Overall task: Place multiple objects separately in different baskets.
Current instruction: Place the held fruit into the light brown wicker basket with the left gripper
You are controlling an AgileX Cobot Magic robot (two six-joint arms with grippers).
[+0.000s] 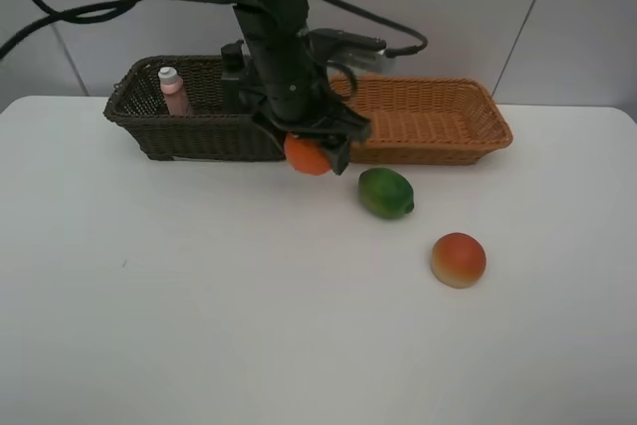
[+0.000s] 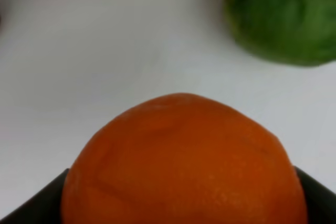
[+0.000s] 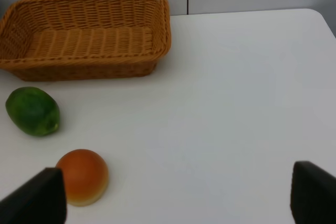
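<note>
My left gripper (image 1: 313, 154) is shut on the orange (image 1: 307, 155), low over the table just in front of where the two baskets meet. The orange fills the left wrist view (image 2: 184, 161), with the green fruit (image 2: 286, 17) beyond it. The dark brown basket (image 1: 149, 126) holds the pink white-capped bottle (image 1: 174, 92) and a dark pump top (image 1: 232, 55) beside the arm. The light tan basket (image 1: 438, 131) has nothing visible in it (image 3: 84, 40). The green fruit (image 1: 385, 192) and the red-orange fruit (image 1: 458, 259) lie on the table. My right gripper (image 3: 176, 203) is open above the table. The purple cup is hidden.
The white table (image 1: 199, 296) reaches a pale wall behind the baskets. The left arm (image 1: 274, 37) and its cable cross over the dark basket's right end. In the right wrist view the green fruit (image 3: 32, 111) and the red-orange fruit (image 3: 83, 176) lie in front of the tan basket.
</note>
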